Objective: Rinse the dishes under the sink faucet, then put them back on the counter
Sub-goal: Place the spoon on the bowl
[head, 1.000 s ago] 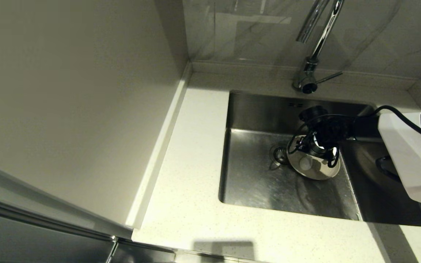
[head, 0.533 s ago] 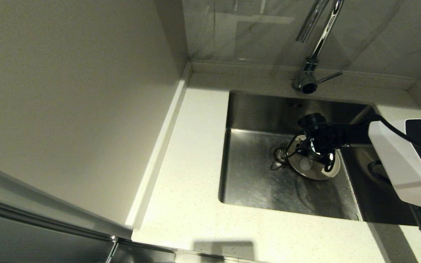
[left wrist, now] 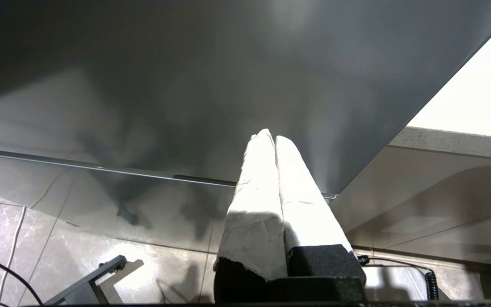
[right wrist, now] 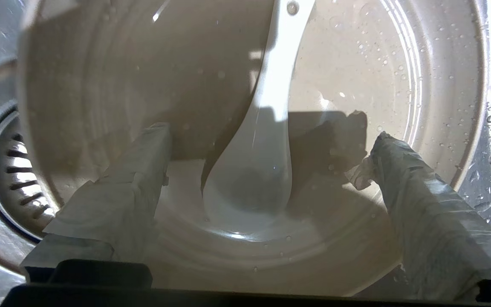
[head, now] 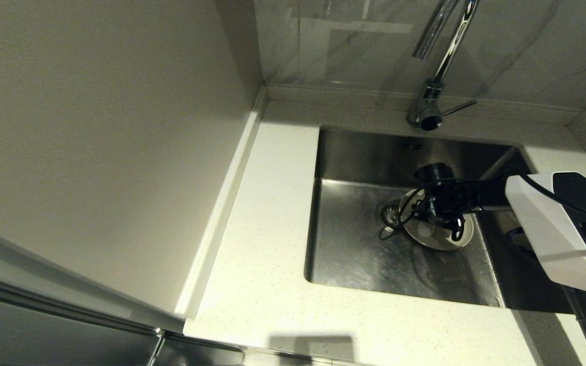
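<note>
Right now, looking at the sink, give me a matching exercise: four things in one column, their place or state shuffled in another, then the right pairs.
Things:
1. white spoon
2. cream plate
3. right gripper
4. left gripper

Place or state:
A. shut, parked away from the sink
B. open, its fingers either side of the spoon's bowl
C. lying in the plate
D. on the sink floor beside the drain strainer

Pairs: 1-C, 2-D, 3-B, 4-A
</note>
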